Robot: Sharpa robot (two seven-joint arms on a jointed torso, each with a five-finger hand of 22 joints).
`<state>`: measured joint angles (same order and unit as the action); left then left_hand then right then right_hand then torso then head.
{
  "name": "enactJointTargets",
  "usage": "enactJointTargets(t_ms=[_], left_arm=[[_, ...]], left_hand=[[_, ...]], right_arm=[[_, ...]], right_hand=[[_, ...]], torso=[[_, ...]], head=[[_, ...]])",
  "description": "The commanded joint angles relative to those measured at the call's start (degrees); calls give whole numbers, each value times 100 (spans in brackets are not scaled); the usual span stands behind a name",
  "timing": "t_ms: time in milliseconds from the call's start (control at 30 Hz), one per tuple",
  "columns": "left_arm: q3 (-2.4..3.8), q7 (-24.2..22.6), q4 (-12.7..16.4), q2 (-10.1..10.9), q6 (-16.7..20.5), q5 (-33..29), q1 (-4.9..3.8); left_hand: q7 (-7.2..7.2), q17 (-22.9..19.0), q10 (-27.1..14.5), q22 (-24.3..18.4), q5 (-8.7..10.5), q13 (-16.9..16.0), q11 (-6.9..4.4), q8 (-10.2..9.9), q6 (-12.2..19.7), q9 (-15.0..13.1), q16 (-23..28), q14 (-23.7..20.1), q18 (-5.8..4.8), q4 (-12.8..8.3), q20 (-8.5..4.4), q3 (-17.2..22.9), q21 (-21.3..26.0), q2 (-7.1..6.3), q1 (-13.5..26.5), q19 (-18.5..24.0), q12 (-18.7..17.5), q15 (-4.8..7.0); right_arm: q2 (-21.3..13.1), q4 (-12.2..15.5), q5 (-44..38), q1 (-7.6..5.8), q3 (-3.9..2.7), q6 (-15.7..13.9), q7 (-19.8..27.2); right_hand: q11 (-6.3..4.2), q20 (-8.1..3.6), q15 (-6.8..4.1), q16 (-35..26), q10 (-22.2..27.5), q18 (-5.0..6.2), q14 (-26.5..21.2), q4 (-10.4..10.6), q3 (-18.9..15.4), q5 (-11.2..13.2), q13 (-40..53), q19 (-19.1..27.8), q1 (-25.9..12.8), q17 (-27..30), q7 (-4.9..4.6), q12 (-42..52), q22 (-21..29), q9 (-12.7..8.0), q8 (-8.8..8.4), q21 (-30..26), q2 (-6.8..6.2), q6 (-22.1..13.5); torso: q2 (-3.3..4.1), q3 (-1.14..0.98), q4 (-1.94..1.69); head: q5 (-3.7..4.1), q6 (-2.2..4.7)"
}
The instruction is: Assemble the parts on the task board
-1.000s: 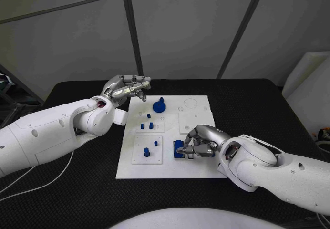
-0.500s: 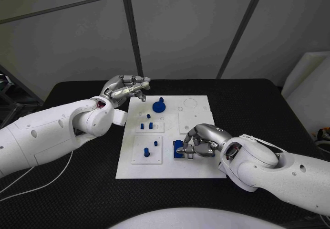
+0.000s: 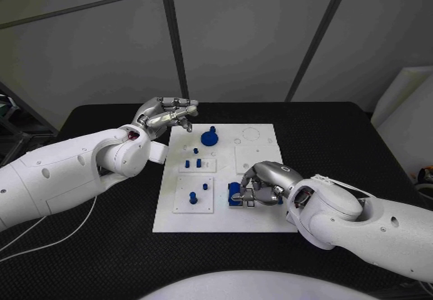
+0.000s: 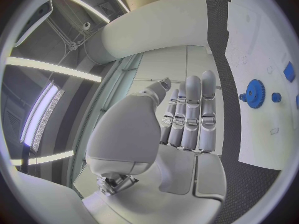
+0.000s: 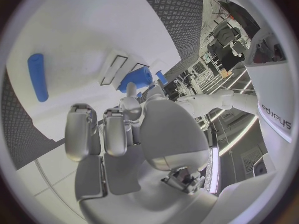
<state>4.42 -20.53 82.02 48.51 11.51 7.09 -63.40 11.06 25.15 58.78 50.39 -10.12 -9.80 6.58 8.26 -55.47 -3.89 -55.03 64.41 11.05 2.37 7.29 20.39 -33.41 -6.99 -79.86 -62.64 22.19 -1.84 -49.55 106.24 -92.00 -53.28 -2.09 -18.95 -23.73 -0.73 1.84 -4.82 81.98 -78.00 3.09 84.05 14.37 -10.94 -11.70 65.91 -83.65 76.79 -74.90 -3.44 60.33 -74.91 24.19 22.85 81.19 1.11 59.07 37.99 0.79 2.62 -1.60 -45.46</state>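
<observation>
1. the right hand [image 3: 259, 186] is over the task board [image 3: 257, 134], near its right edge and toward the near corner, fingers curled above a blue block [image 3: 235, 194] that stands in a recessed plate there; judging by the right wrist view it does not grip that block [image 5: 137, 77].
2. the block lies directly under this hand; its long axis appears to run toward the board's far edge, though the fingers hide much of it.
3. the left hand [image 3: 167, 113] hovers off the board's far left corner, fingers extended together and holding nothing.
4. a blue gear [image 3: 209, 139] sits near the far edge, closest to the left hand.
5. the left-side recessed plates [image 3: 194, 204] hold small blue pegs [image 3: 192, 199], standing upright.
</observation>
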Motion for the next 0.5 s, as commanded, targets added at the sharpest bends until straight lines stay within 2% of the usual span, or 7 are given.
enactJointTargets(t_ms=[33, 167, 300, 500], left_arm=[[2, -23, 20, 1, -70, 20, -7], [2, -24, 18, 0, -65, 20, -7], [2, -20, 14, -1, -60, 20, -6], [2, -14, 7, 11, -50, 20, -6]], left_hand=[[2, -5, -50, -6, 16, -7, 5, 36, 22, -1, -14, -8, -58, 7, 29, -40, 33, 31, -11, -6, 38, -21], [2, -5, -50, -6, 16, -7, 5, 36, 22, -1, -14, -8, -58, 7, 29, -40, 33, 31, -11, -6, 38, -21], [4, -6, -55, -9, 17, -7, 7, 38, 26, -1, -14, -11, -59, 11, 30, -46, 36, 31, -8, -7, 41, -23], [6, -8, -60, -12, 17, -7, 9, 40, 30, -1, -10, -20, -60, 13, 33, -52, 42, 29, -7, -2, 45, -26]], right_arm=[[-22, -19, -200, -5, 3, 94, -123], [-42, -30, -191, -5, 4, 92, -138], [-79, -24, -158, -5, 4, 81, -131], [-106, -17, -7, -5, 5, 120, -79]], right_hand=[[-32, -13, 11, -10, 7, 0, 341, 9, 18, -121, 10, 19, 98, -176, 24, -32, -208, 12, -43, -33, 81, 9], [-33, -13, 11, -10, 6, 0, 342, 20, 15, -160, 10, 19, 109, -179, 24, -37, -207, 15, -46, -34, 98, 10], [-33, -13, 11, -6, -1, -1, 343, 29, 5, -217, 22, 16, 127, -187, 26, -27, -213, 19, -51, -31, 104, 8], [-33, -13, 11, -1, -10, -2, 346, 35, -23, -285, 38, 13, 144, -197, 24, -13, -219, 24, -57, -28, 81, 4]], torso=[[3, 3, -5], [-3, 3, 11], [-4, -3, 8], [-11, 5, 7]], head=[[0, -11], [-11, -23], [-4, -32], [-5, -36]])
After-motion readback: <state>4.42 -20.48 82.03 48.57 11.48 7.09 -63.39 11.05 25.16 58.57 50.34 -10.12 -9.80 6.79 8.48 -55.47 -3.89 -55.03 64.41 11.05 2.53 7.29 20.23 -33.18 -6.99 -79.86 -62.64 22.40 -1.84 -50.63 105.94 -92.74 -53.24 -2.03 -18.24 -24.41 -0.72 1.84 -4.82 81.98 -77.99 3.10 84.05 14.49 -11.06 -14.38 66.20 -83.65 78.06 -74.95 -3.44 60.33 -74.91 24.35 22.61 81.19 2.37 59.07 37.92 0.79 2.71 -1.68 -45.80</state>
